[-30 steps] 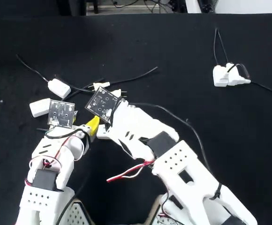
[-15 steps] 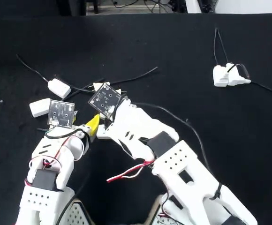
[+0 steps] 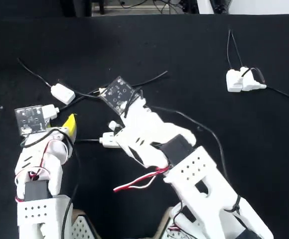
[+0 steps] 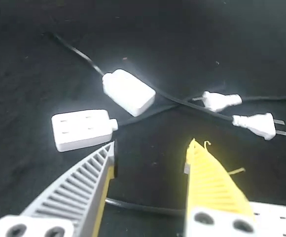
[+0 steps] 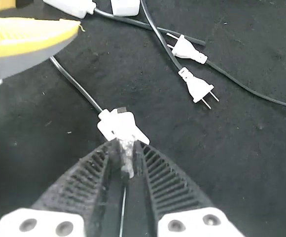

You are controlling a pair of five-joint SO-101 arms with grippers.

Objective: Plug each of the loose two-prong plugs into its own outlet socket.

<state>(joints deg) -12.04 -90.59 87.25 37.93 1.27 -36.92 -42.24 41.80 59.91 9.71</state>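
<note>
My right gripper [image 5: 125,146] was pinched shut on the near end of a white plug [image 5: 119,124], which was held above the black table [image 5: 261,163] with its cord [image 5: 74,83] running off toward my right arm. I could not tell whether I had the body or only the prongs, so I judged the grip worth checking: to seat the plug well, the prongs had to stay free and square to the slots, and the cord needed slack. My left gripper [image 4: 150,145] hung part open, holding nothing, above the outlet strip [image 4: 81,129]. I reckoned it should pin that strip down so it would not slide under the push. The strip's slots had nothing in them. Near it lay a smaller outlet block [image 4: 129,92], its socket face hidden from me. The first loose plug [image 4: 222,100] and the second loose plug [image 4: 254,124] lay close together, prongs bare. Well apart, on the right side of the table, a far outlet [image 3: 236,79] looked to have a plug already in it
</note>
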